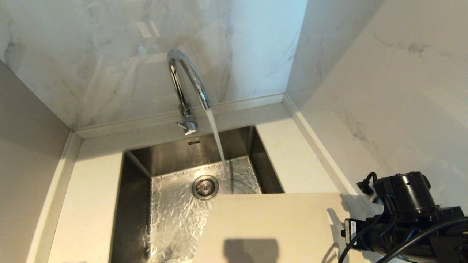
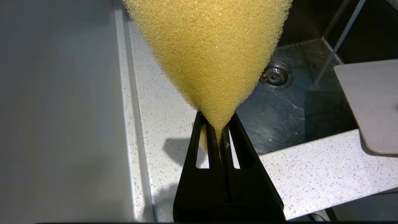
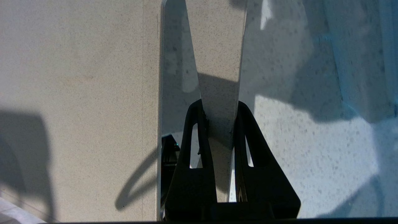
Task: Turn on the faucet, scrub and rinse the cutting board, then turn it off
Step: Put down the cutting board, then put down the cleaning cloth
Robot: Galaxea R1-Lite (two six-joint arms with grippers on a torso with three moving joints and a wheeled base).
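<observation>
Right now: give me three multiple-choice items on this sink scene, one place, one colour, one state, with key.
1. Where does the cutting board lie?
A. flat on the basin floor
B. over the near right part of the sink
C. leaning on the back wall

2. What colour is the sponge in the left gripper?
A. yellow
B. blue
C. green

3. What state is the faucet in?
A. off
B. dripping
C. running

Key: 1 B, the board covers the basin's near right corner. 2 A, the left wrist view shows yellow foam pinched between the fingers. 3 C, a stream falls from the spout into the basin.
</observation>
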